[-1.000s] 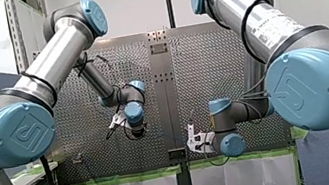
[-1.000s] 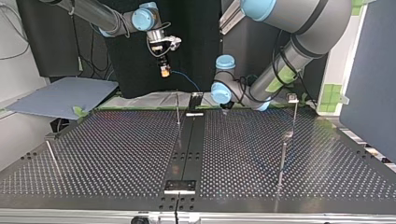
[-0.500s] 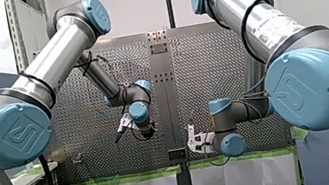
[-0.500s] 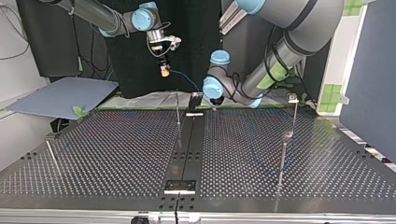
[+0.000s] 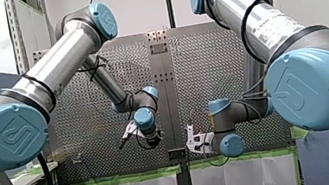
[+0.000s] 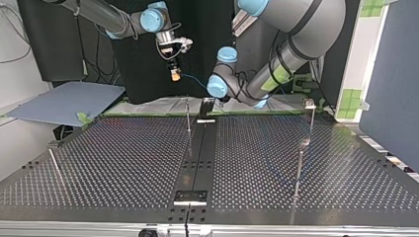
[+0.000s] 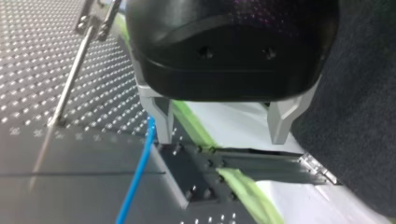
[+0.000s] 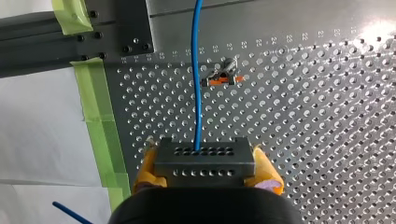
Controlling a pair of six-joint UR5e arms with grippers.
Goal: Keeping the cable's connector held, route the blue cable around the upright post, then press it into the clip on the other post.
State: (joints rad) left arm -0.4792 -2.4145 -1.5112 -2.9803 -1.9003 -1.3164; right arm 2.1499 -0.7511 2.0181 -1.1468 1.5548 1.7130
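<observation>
A: grippers?
B: right gripper (image 8: 204,151) is clamped on the connector (image 8: 204,164), yellow pads on either side of the block. left gripper (image 7: 221,137) is wide open with nothing in it
A: cable?
B: cable (image 8: 198,84) leaves the connector and runs ahead over the table (image 8: 327,116). in the left wrist view it passes just beside one finger (image 7: 161,116), on the outer side, not between the two. can't tell if it's touching
A: so if left closes there it grabs air
B: that's my worry. or the finger shoves the cable sideways and the slack goes wherever
A: post?
B: thin post (image 6: 188,116) stands near the table's middle. as far as I can see the cable isn't round it yet
A: other risks?
B: if left does catch the cable and pulls hard, the load goes straight to the connector and it could slip in the pads. the post is skinny, so a taut cable may flex it or ride off the top. what looks like the clip (image 6: 310,103) sits on a post well apart from this one, so it's a long sweep with loose cable and easy to snag
</observation>
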